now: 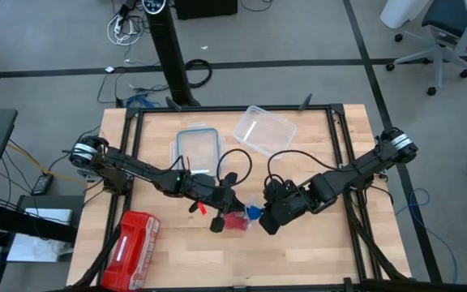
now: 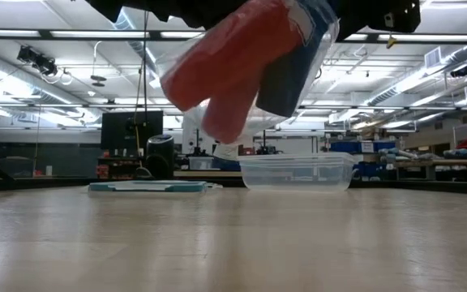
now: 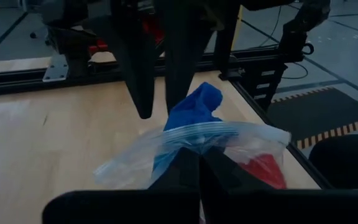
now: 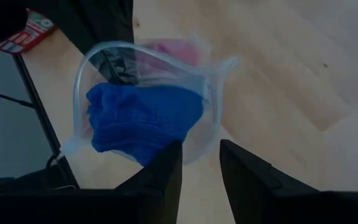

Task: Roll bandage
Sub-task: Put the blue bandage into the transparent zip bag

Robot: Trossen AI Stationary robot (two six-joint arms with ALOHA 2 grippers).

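High view: both grippers meet just in front of the clear lidded box [image 1: 197,148], over the wooden table [image 1: 298,251]. The left gripper [image 3: 199,163] is clenched on the rim of a clear plastic bag [image 3: 197,146], holding it off the tabletop. The bandage [image 4: 138,121] — blue, bunched — sits inside the bag's mouth, red rolls [image 2: 233,65] beside it. The right gripper [image 4: 201,155] faces the bag opening, fingers apart — grasping nothing visible.
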